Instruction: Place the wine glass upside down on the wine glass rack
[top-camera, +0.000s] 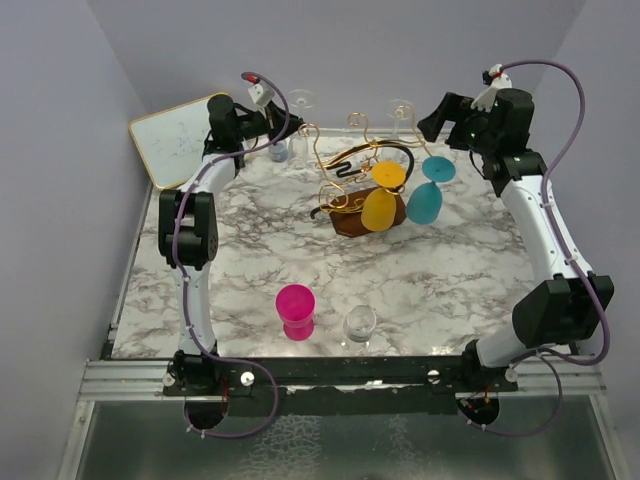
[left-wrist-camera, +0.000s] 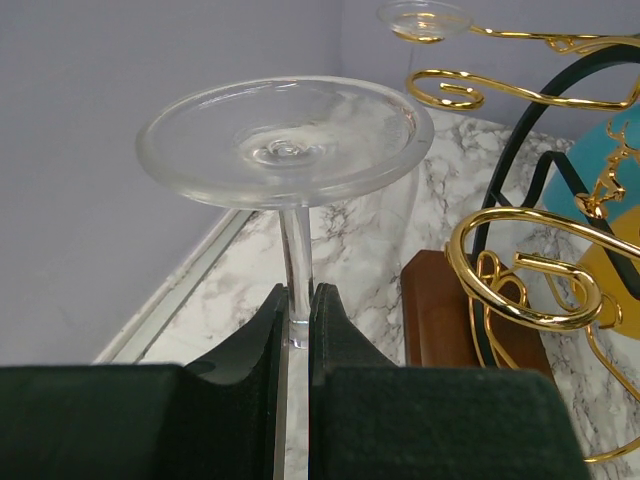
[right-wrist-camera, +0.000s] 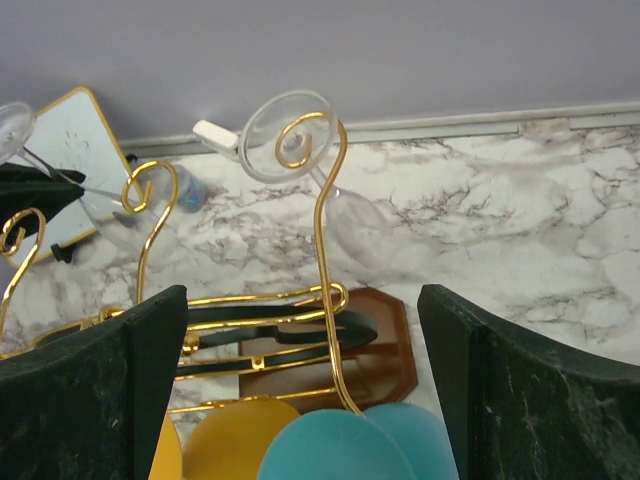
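Note:
My left gripper (left-wrist-camera: 298, 318) is shut on the stem of a clear wine glass (left-wrist-camera: 285, 140), held upside down with its round foot on top. In the top view that gripper (top-camera: 270, 125) holds the glass (top-camera: 299, 100) just left of the wine glass rack (top-camera: 350, 165). The rack is gold wire with curled tips (left-wrist-camera: 520, 260) on a brown wooden base (top-camera: 352, 222). My right gripper (top-camera: 432, 122) is open and empty at the rack's right side. In the right wrist view its fingers (right-wrist-camera: 150, 380) stand wide apart above the rack (right-wrist-camera: 330, 250).
A yellow glass (top-camera: 380, 205), a teal glass (top-camera: 427, 195) and a clear glass (right-wrist-camera: 290, 135) hang upside down on the rack. A pink cup (top-camera: 295, 310) and a clear glass (top-camera: 359, 322) stand near the front edge. A whiteboard (top-camera: 180, 138) leans at the back left.

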